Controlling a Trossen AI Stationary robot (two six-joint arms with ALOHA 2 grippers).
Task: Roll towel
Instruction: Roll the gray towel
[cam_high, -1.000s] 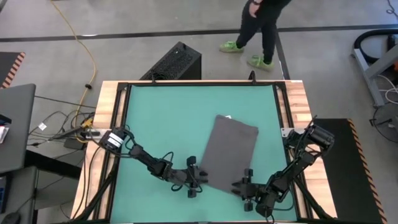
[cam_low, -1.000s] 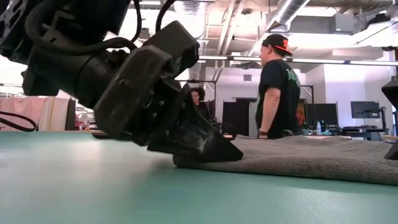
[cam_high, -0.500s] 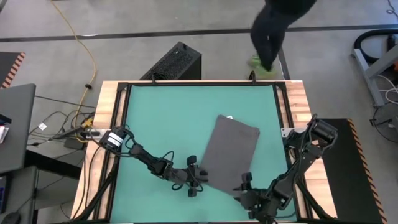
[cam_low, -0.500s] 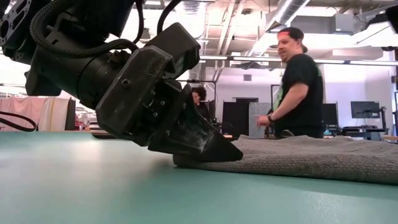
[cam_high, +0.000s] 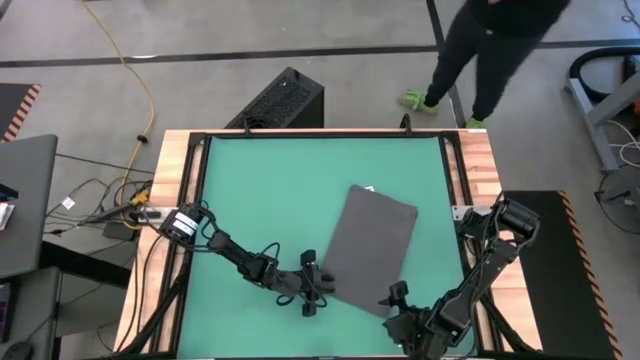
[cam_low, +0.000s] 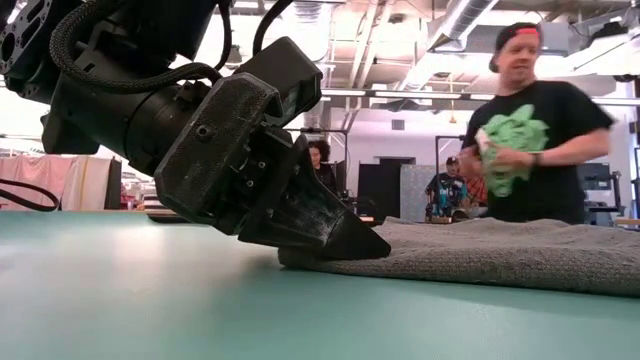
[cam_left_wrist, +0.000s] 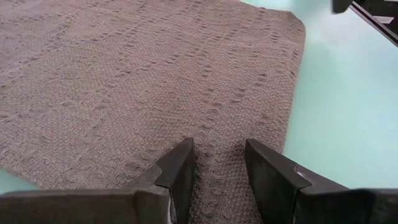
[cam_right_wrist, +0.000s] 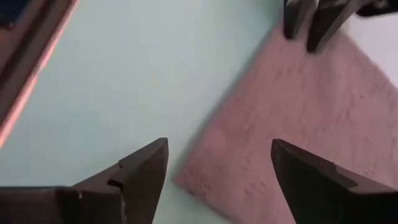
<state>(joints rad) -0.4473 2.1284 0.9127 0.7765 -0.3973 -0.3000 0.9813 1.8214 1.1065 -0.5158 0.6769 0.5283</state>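
Note:
The dark grey towel (cam_high: 372, 248) lies spread flat on the green table, with a small white tag (cam_high: 367, 188) at its far edge. My left gripper (cam_high: 325, 283) sits low at the towel's near-left corner, fingers apart over the cloth (cam_left_wrist: 124, 81). It fills the low view (cam_low: 370, 245). My right gripper (cam_high: 394, 305) hangs wide open above the near-right corner (cam_right_wrist: 186, 183), clear of the cloth. My left gripper rests both fingertips (cam_left_wrist: 183, 163) on top of the towel just inside its near-left edge (cam_low: 300, 258). It comes from the table's left, slanting down. The cloth lies flat between the fingers (cam_left_wrist: 221, 168), not pinched, and stays on the table.
A wooden frame (cam_high: 478, 170) borders the green mat. A black box (cam_high: 285, 100) stands on the floor beyond the far edge. A person (cam_low: 530, 130) stands behind the table at the right. Bare green surface lies left of and beyond the towel.
My right gripper has risen off the towel's near-right corner, out of the low view, and drawn back a little toward the near edge while turning. The towel lies as before. The person behind the table has walked to the right.

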